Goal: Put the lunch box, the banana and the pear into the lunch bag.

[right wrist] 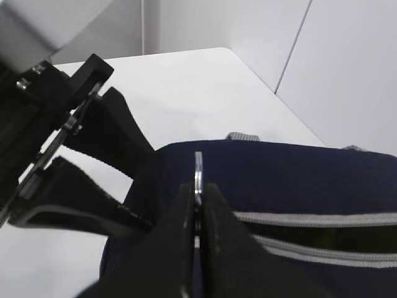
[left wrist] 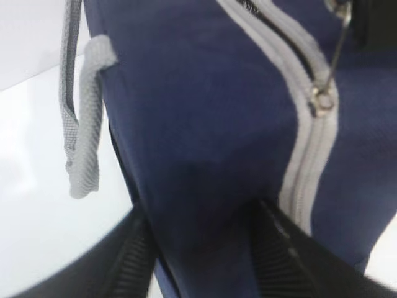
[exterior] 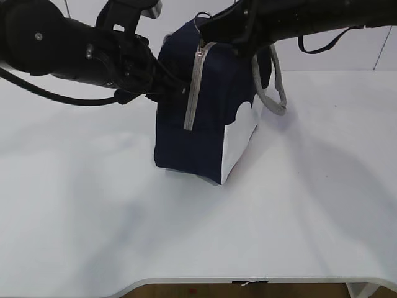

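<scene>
1 lunch bag (exterior: 186, 133), 2 handles (exterior: 273, 93), 1 zipper (exterior: 193, 87).

lunch bag (exterior: 208, 112) upright on table (exterior: 93, 205), handle (exterior: 273, 93) hanging right

Glossy black arms (exterior: 62, 43), looping black cables (exterior: 322, 43), ribbed pads (left wrist: 133, 261)

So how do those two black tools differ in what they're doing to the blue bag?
The left tool straddles a corner of the lunch bag, its fingers set either side of the navy fabric; the right tool is pinched shut on the thin metal ring pull of the zipper. The left one works high on the bag's side, the right one at the top. Both are black and both touch the same bag.
</scene>
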Available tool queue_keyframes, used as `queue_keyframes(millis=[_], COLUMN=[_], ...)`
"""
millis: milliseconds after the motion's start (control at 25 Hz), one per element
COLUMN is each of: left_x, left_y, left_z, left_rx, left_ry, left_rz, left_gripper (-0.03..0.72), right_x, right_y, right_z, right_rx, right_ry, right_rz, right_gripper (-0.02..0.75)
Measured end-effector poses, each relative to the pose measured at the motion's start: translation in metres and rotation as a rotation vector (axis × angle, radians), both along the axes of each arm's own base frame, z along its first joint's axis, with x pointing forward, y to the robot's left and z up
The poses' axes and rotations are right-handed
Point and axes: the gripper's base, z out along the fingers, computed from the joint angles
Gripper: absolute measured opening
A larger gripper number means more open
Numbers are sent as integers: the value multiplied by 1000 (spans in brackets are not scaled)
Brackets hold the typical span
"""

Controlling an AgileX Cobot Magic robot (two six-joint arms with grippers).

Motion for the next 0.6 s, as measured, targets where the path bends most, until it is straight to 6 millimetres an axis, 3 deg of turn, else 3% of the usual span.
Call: queue_keyframes(millis=[240,600], left_x=[0,-1], left_y=[0,0], left_z=[0,-2], left_rx=[-4,7], left_ry=[1,29], left_rz=[2,0], left_gripper=[98,43], right_x=[0,1], right_y=[0,0], right_z=[0,2], right_rx=[0,40], right_ry=[0,8], right_rz=[0,-17], right_gripper=[6,6])
